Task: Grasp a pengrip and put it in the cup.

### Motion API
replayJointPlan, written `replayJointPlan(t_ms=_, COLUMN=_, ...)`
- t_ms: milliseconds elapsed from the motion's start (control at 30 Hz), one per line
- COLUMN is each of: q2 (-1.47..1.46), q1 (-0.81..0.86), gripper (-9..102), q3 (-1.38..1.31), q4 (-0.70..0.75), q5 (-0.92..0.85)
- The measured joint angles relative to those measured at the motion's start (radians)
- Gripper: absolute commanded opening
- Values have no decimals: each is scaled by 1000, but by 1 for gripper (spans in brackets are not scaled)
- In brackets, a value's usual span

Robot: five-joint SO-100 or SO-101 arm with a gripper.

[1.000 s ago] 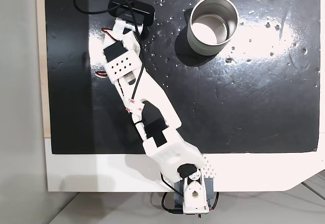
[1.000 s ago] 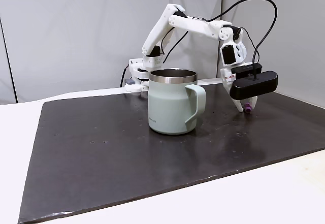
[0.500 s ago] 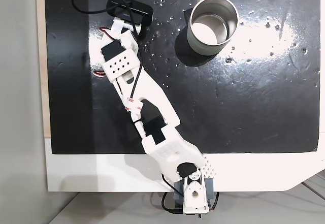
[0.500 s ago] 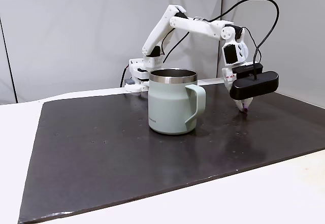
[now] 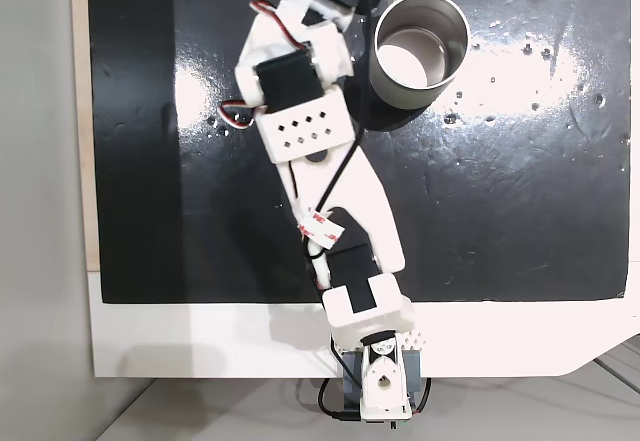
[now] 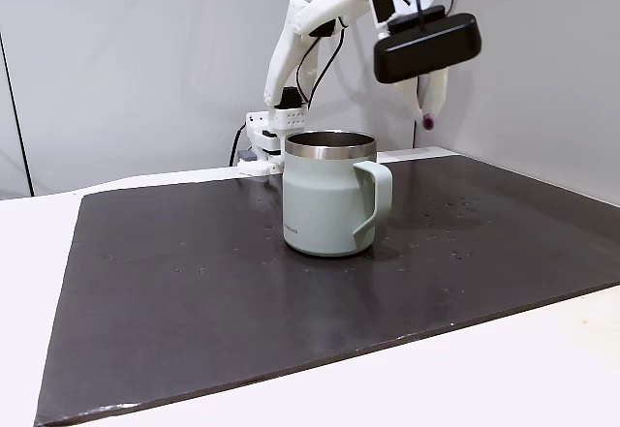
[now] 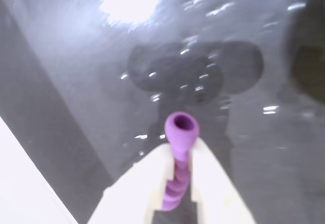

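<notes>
The black, glossy rectangular mat (image 6: 291, 282) covers most of the white tabletop (image 6: 542, 369) and carries the task objects. The white, jointed five-joint arm (image 5: 330, 181) extends from its base at 6 o'clock of the overhead fixed view toward 12 o'clock, its upper links raised high above the mat in the side fixed view and its wrist pitched downward, with the black oblong wrist camera (image 6: 427, 47) mounted crosswise near the tip. The pale grey-green mug with a handle and a shiny metallic interior (image 6: 327, 195) stands upright on the mat, handle toward 3 o'clock in the side fixed view; in the overhead fixed view the same cup (image 5: 420, 51) sits just at 3 o'clock of the arm's tip. The white two-finger gripper (image 7: 179, 155) is pinching the small purple ribbed rubber pengrip (image 7: 179, 148), whose open end projects beyond the fingertips; in the side fixed view the pengrip (image 6: 427, 121) hangs in the air at 2 o'clock of the cup rim, clear of the mat. Judged progress: grasp and lift are complete; the remaining steps are to carry the pengrip over the cup opening and release it inside.
</notes>
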Motion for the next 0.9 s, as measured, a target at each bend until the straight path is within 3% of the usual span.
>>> replayJointPlan(t_ms=433, q2=94, q1=258, gripper=0, q3=0, q4=55, q5=-115)
replayJointPlan(t_ms=767, q2=94, q1=360, gripper=0, q3=0, q4=-49, q5=-149)
replayJointPlan(t_ms=900, q2=94, q1=368, gripper=7, q3=-23, q4=-51, q5=-149)
